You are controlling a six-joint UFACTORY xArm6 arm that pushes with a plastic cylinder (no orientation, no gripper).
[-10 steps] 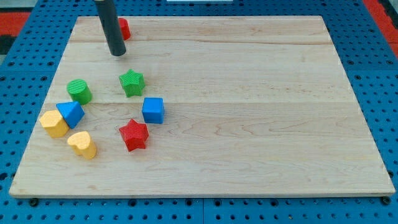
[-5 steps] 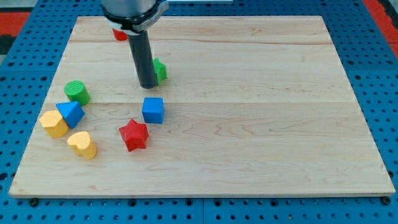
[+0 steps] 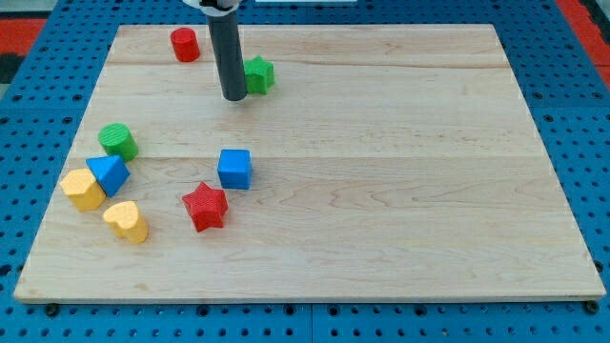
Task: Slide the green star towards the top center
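Pushing green star on counter: my tip is sitting just beside it, lower-left; star is lying up-right of tool, left of top center. Bare rod, nothing gripped.

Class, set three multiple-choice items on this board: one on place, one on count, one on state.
1. Where is the green star relative to my tip?
A. view's right, slightly above
B. view's left
C. far below

2. How many red blocks show?
A. one
B. two
C. three

3. The blue cube and red star are:
A. stacked
B. apart
C. under the rod

Answers: 1 A, the star sits just right of the rod; 2 B, red cylinder and red star; 3 B, wood shows between them.
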